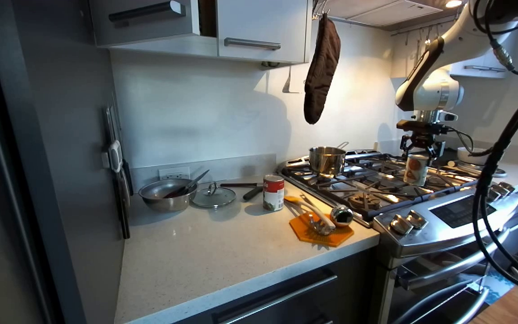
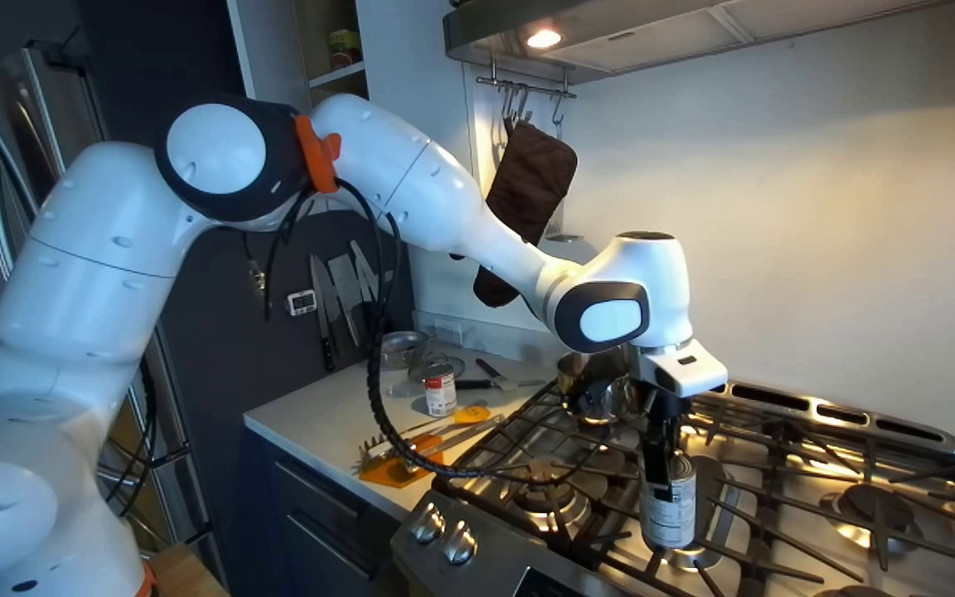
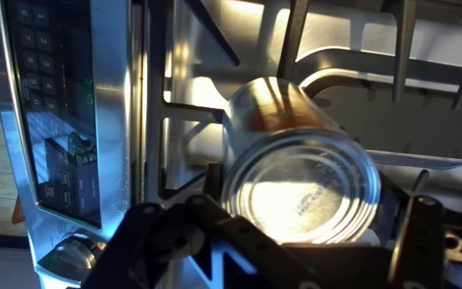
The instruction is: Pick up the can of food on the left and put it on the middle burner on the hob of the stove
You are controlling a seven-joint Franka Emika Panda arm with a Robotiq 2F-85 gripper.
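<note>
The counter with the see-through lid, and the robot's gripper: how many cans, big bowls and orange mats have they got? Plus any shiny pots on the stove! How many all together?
Cans: 2, whitish can in the gripper, red-and-white can on the counter
Big bowl: 1
Orange mat: 1
Shiny pot: 1
Total: 5

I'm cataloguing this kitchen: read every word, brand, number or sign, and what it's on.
"1 2 3 4 5", "6 7 8 9 0": keys on black rectangular control panel.
Too blurred: its green digits and smaller lettering; lid stamp on whitish-labelled metal can.
Too small: that can's label, red-and-white cylindrical tin, white rectangular timer, yellow package.
</note>
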